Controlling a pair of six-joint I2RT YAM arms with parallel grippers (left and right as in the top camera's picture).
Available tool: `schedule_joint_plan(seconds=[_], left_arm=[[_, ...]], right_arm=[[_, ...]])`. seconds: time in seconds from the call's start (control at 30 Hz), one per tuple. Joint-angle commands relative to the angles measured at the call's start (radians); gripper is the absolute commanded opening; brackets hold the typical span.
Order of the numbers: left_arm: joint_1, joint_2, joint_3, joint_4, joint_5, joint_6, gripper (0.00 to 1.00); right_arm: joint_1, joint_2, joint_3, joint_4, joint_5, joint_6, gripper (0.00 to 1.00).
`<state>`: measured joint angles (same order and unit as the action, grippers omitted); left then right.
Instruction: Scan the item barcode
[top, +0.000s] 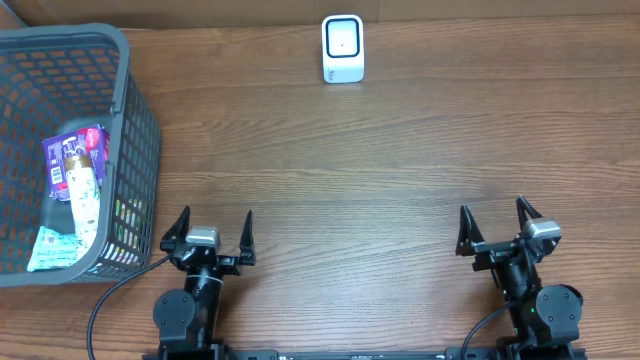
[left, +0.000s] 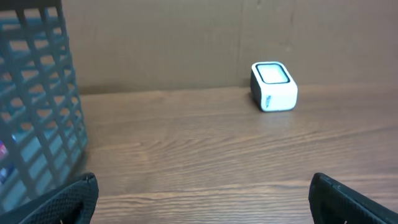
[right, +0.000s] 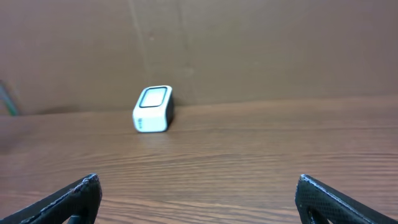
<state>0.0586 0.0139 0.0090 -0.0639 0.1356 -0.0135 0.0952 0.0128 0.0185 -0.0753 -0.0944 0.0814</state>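
Two hands are held wide & empty. Item (top: 80, 165) is seen in basket (top: 60, 38) far L, long axis front-to-back, lying L of & beyond L hand (top: 213, 228), the nearer; scanner (top: 343, 48) centre-back; R hand (top: 497, 222) well apart.

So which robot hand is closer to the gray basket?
Left. The left hand sits just beside the basket; the right hand is far off on the other side.

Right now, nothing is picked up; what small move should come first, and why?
Probably the left pincer should reach toward the basket for an item: that pincer is open and empty, the basket sits on its side, and nothing is near the scanner yet.
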Motion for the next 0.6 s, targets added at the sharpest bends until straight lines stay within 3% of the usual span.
schedule_joint_plan(seconds=[0.0, 0.23, 0.57], left_arm=[[-0.007, -0.009, -0.004, 0.001, 0.043, -0.111, 1.00], [-0.007, -0.009, 0.030, -0.021, 0.147, -0.126, 1.00], [-0.007, 0.045, 0.272, -0.157, 0.146, -0.126, 1.00]], right_arm=[[0.007, -0.010, -0.010, 0.007, -0.046, 0.000, 1.00], [0.006, -0.010, 0.004, -0.009, -0.046, 0.000, 1.00], [0.006, -0.010, 0.095, -0.055, -0.045, 0.016, 1.00]])
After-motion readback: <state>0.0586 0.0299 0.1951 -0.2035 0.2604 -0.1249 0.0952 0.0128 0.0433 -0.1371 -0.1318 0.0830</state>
